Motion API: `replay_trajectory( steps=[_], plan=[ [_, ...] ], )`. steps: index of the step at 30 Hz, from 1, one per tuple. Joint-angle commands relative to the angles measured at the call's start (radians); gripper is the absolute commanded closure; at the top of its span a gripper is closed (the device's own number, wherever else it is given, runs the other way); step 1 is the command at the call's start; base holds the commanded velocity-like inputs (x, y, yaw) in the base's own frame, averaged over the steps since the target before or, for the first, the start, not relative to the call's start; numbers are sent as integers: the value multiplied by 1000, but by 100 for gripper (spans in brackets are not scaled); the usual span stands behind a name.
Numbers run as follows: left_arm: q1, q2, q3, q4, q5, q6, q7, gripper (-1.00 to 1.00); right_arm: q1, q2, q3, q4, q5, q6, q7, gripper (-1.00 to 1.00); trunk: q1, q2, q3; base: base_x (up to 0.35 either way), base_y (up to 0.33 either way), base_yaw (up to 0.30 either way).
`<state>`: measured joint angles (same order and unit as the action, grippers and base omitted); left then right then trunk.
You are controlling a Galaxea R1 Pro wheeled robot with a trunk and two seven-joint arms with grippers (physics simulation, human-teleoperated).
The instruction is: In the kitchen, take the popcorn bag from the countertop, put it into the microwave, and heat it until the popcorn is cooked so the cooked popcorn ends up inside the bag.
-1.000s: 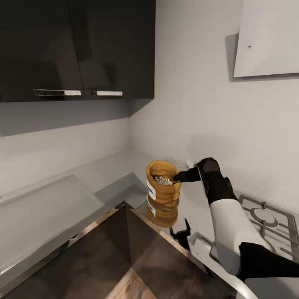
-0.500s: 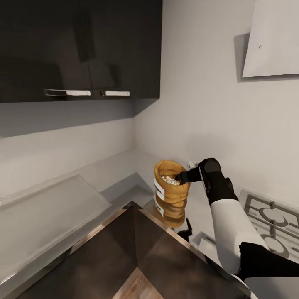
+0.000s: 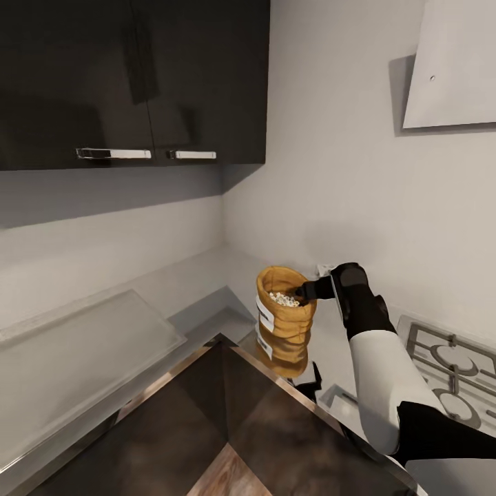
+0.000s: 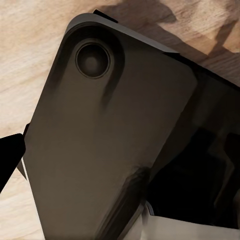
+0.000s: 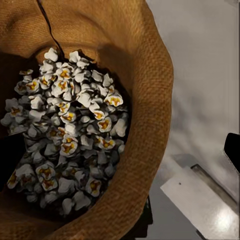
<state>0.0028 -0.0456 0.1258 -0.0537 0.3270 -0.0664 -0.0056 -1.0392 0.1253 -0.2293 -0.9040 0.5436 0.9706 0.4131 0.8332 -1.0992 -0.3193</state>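
Low and right of centre in the head view, the right gripper has its jaws open around the rolled rim of the tan burlap popcorn bag, standing on the glossy grey countertop with white popcorn inside, so microwaving appears left; the left gripper's jaws I cannot tell.

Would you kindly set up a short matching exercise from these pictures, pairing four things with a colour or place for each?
Things:
1. popcorn bag
2. popcorn
3. upper cabinets
4. right pincer

Descriptions:
a. dark, with silver handles
b. tan burlap with a white label
c. at the bag's rolled rim
d. white and pale yellow, heaped inside the bag

Pairs: 1-b, 2-d, 3-a, 4-c
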Motion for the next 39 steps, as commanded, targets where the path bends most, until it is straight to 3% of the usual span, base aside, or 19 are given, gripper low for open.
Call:
replay_trajectory(
  steps=[1, 9, 18, 20, 23, 39],
  plan=[
    [0, 0, 8, -1, 0, -1, -1, -100, -1, 1, -4, -1, 11, -5, 8, -100, 0, -1, -1, 0, 0, 0],
    [0, 0, 8, -1, 0, -1, -1, -100, -1, 1, -50, 6, 10, -69, -34, -100, 0, -1, -1, 0, 0, 0],
    [0, 0, 6, -1, 0, -1, -2, -100, -1, 2, -54, 41, 7, -80, -36, -100, 0, -1, -1, 27, 0, 0],
    [0, 0, 6, -1, 0, -1, -1, -100, -1, 0, -54, 102, 7, -147, -37, -100, 0, -1, -1, 1, 0, 0],
    [0, 0, 6, -1, 0, -1, -2, -100, -1, -1, -54, 118, 7, -174, -37, -100, 0, -1, -1, 0, 0, 0],
    [0, 0, 6, -1, 0, -1, -1, -100, 1, -8, -55, 128, 7, -165, -36, -100, 0, -1, -1, 0, 0, 0]
  ],
)
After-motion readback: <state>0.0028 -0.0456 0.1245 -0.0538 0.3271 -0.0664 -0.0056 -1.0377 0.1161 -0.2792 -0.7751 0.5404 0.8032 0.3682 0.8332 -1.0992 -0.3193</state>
